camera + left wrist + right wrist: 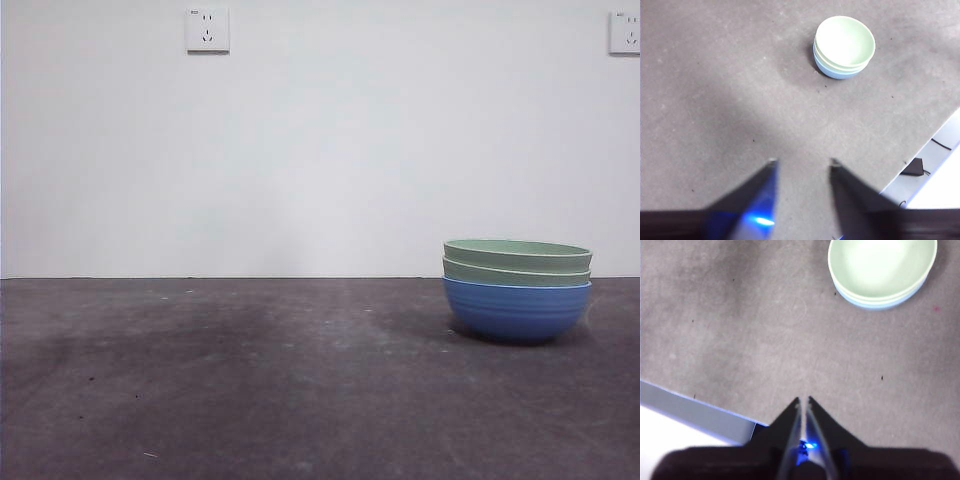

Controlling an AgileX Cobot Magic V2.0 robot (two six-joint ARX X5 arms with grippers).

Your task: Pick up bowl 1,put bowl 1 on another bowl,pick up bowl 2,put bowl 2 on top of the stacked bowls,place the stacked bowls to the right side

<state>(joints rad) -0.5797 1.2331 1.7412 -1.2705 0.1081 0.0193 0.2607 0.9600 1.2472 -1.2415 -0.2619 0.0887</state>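
Note:
The stacked bowls [517, 290] stand on the right part of the dark table: the blue bowl [516, 310] at the bottom with two pale green bowls [517, 258] nested in it. The left wrist view shows the stack [844, 46] from above, well ahead of my left gripper [801, 162], whose jaws are open and hold nothing. In the right wrist view the stack [882, 271] lies ahead and off to one side of my right gripper [803, 399], shut and empty. Neither arm shows in the front view.
The table's edge [920, 160] with a black cable beyond it appears in the left wrist view, and another edge [695, 412] in the right wrist view. Two wall sockets [207, 29] sit high on the white wall.

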